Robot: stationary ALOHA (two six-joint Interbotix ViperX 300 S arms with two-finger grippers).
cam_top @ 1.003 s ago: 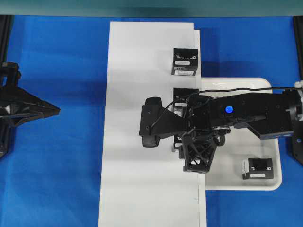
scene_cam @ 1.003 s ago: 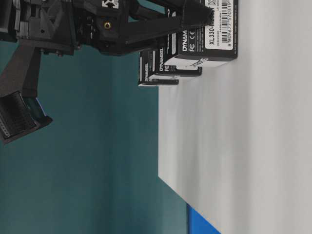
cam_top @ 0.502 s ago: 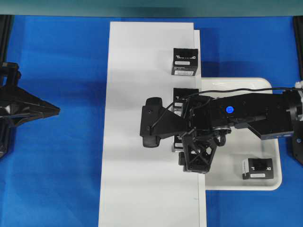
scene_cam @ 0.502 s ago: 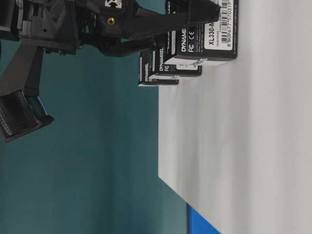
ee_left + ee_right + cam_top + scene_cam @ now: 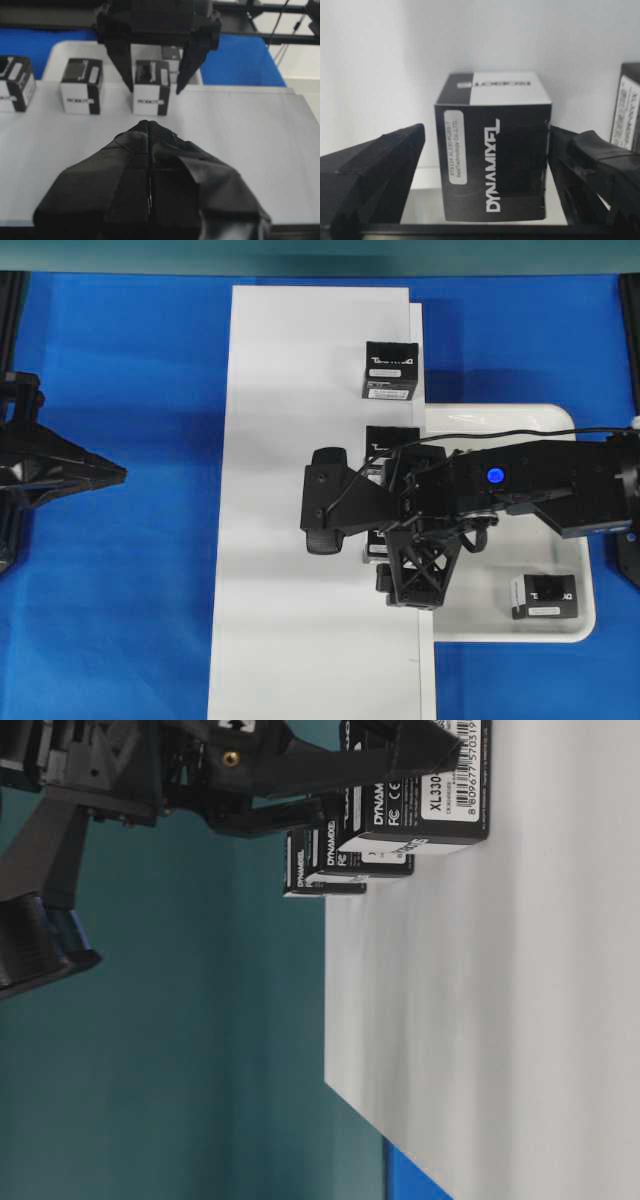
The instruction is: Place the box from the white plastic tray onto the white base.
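The right gripper (image 5: 378, 542) reaches across from the tray side and stands over the right edge of the white base (image 5: 290, 490). Its jaws are spread wide, one finger on each side of the box (image 5: 492, 160) — in the right wrist view a gap shows on the left side, while the right finger sits very near the box's edge; whether it touches I cannot tell. The box stands upright on the base, third in a row with two more boxes: a middle box (image 5: 392, 439) just behind it and a far box (image 5: 390, 371) farther along the same edge. From the left wrist view the three boxes stand side by side, apart from one another, with the right gripper's fingers straddling the nearest one.

The white plastic tray (image 5: 580, 625) lies just beside the base on the blue tabletop (image 5: 120, 590); one black box with a white flap (image 5: 543, 597) rests in it near a corner.

The left gripper (image 5: 149, 131) is parked well away at the left — its jaws pressed together, holding nothing.
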